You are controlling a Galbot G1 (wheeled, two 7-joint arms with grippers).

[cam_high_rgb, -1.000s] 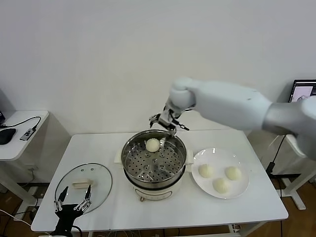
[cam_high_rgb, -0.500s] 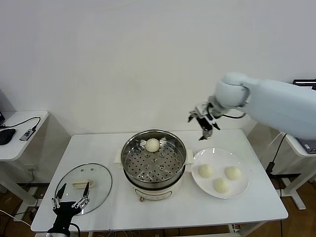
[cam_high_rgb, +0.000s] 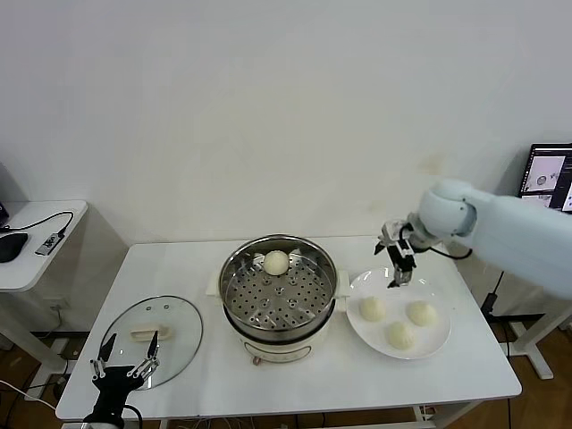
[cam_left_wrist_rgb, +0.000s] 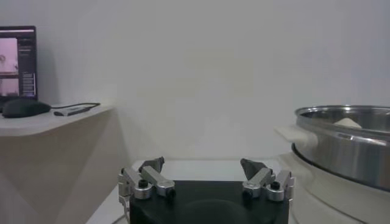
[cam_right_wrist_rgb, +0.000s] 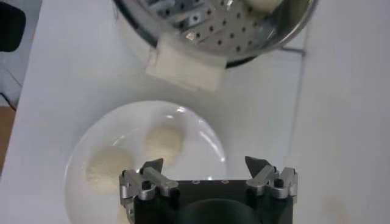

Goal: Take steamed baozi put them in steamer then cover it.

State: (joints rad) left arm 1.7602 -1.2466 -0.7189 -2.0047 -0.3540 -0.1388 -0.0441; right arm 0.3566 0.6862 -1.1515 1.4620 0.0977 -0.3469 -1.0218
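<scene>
The steamer (cam_high_rgb: 279,299) stands at the centre of the white table (cam_high_rgb: 465,375) and serves as the reference point. One steamed baozi (cam_high_rgb: 276,262) rests on its perforated tray at the far side; three more steamed baozi (cam_high_rgb: 373,309) lie on the white plate (cam_high_rgb: 433,344) just to the right of the steamer. The right gripper (cam_high_rgb: 397,258) hangs over the far edge of that plate, jaws spread and empty. The left gripper (cam_high_rgb: 121,369) is parked at the near-left table edge, jaws apart, beside the cover (cam_high_rgb: 150,335), which lies flat to the left of the steamer. The buns are judged light, soft and easily dented: take hold across the widest part of the dome with light pressure, low enough to prevent slipping. The cover is judged rigid, heavier and breakable; grasp it by its oblong handle (cam_high_rgb: 148,333). The table surface is smooth and level. Behind stands a plain white wall; a side desk (cam_high_rgb: 36,234) lies far left of the steamer, a monitor (cam_high_rgb: 547,172) far right.
</scene>
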